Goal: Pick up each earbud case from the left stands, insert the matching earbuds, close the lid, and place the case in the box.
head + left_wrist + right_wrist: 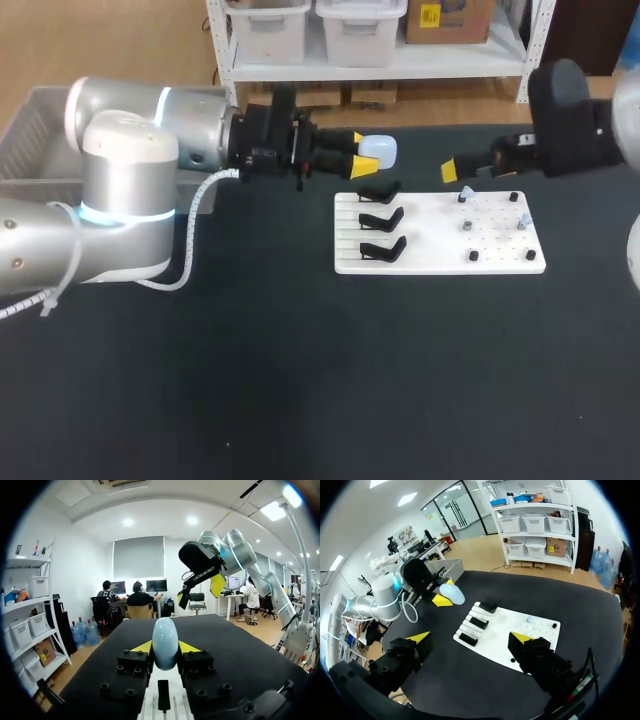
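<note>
**Left claw holds the case above the table; right claw wide open**

At the upper left of the head view a grey box (pixel 28 115) sits at the table's (pixel 250 400) edge, partly behind the left arm (pixel 120 170). That arm comes in from the left edge and stretches level towards the middle of the frame. Its left gripper (pixel 360 153) is closed on the earbud case (pixel 380 150), a pale, rounded shell. One yellow tip presses on each side of it. In the left wrist view the case (pixel 165 642) stands on end, pinched between the two fingers.

Right of centre in the head view lies a white board (pixel 440 262), flat on the dark table. The case hangs at the board's upper-left corner, well apart from the box. On the board's left part three black stands (pixel 380 218) sit in a column. On its right part are a few dark pegs (pixel 473 256) and small pale pieces (pixel 466 192). They are too small to tell what they are.

The right arm (pixel 575 115) comes in from the upper right. Its right gripper (pixel 470 637) hangs above the board's upper edge. In the right wrist view its fingers (pixel 419 637) are spread far apart with nothing gripped. The board and stands lie below and ahead of them.
</note>
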{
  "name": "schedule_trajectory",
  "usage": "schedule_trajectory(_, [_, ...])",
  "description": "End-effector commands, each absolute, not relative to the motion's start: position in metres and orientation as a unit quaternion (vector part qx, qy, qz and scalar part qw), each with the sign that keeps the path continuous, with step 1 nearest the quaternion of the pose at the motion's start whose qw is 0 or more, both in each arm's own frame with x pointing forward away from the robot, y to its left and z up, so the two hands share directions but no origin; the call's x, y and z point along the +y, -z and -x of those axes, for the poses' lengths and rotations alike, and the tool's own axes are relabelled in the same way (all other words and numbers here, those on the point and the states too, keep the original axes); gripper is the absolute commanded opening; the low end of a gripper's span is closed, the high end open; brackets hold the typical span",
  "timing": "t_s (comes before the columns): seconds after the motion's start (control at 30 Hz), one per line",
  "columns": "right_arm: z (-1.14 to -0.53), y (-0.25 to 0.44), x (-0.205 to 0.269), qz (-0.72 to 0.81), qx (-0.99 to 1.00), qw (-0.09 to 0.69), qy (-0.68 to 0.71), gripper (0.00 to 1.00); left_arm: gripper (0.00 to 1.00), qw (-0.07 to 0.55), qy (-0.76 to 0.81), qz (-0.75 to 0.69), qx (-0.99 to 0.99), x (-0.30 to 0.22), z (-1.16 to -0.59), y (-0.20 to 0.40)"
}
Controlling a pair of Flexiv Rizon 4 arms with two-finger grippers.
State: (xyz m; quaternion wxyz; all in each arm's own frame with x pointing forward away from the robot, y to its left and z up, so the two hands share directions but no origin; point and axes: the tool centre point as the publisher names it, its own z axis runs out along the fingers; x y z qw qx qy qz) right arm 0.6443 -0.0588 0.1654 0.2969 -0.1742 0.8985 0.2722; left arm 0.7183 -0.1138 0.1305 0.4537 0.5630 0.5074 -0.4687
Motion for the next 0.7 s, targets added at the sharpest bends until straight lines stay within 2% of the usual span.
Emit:
schedule_trajectory(0.03, [-0.641, -0.166, -0.050, 0.173, 0.905, 0.294, -0.256, 1.00, 0.00, 0.450, 0.474, -0.567, 0.502, -0.116, -0.725, -0.128])
schedule_trajectory(0.7, [-0.666, -0.155, -0.004, 0.187, 0.916, 0.250, -0.251, 1.00, 0.00, 0.448, 0.474, -0.569, 0.501, -0.116, -0.725, -0.127])
